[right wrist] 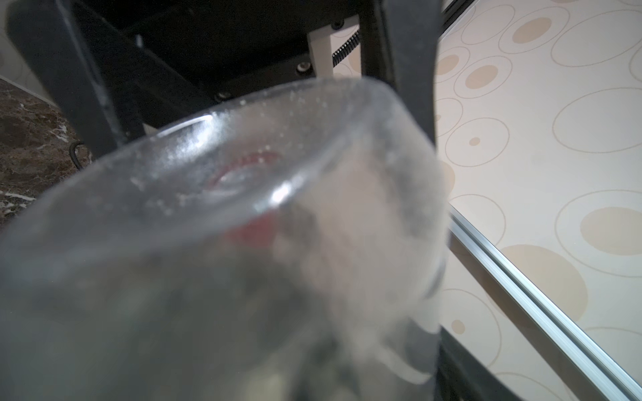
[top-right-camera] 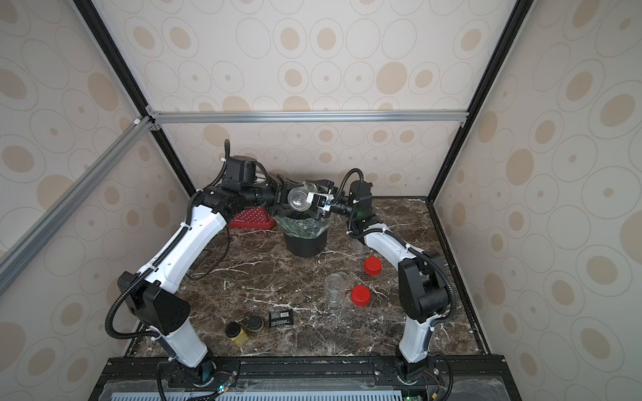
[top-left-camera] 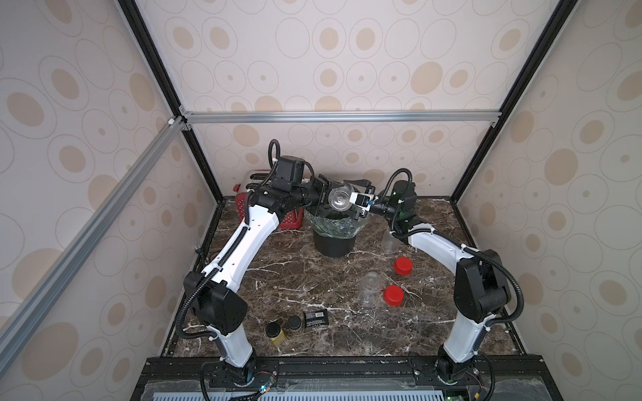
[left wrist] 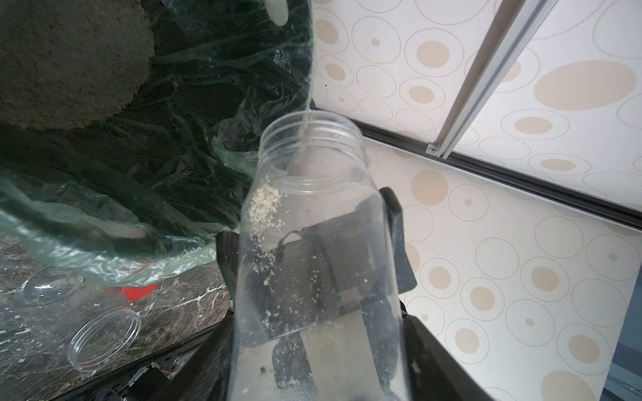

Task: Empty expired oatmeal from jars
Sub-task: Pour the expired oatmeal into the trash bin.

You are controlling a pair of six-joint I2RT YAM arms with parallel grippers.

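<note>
A clear jar (top-left-camera: 339,198) hangs tilted, mouth down, over the black bin (top-left-camera: 333,243) with a green liner. My left gripper (top-left-camera: 324,198) is shut on its body. Only crumbs of oatmeal (left wrist: 265,201) cling inside it, and a beige heap of oatmeal (left wrist: 69,62) lies in the bin. My right gripper (top-left-camera: 357,198) reaches in from the other side with a finger on each side of the jar's base; contact does not show. Two more open jars are on the table, one (top-left-camera: 371,288) by the red lids (top-left-camera: 393,295) and one (top-left-camera: 391,239) half behind the right arm.
A red perforated basket (top-left-camera: 290,218) sits left of the bin under the left arm. Two small black-lidded spice jars (top-left-camera: 275,331) and a black packet (top-left-camera: 315,318) lie near the table's front. A second red lid (top-left-camera: 403,265) lies toward the right arm.
</note>
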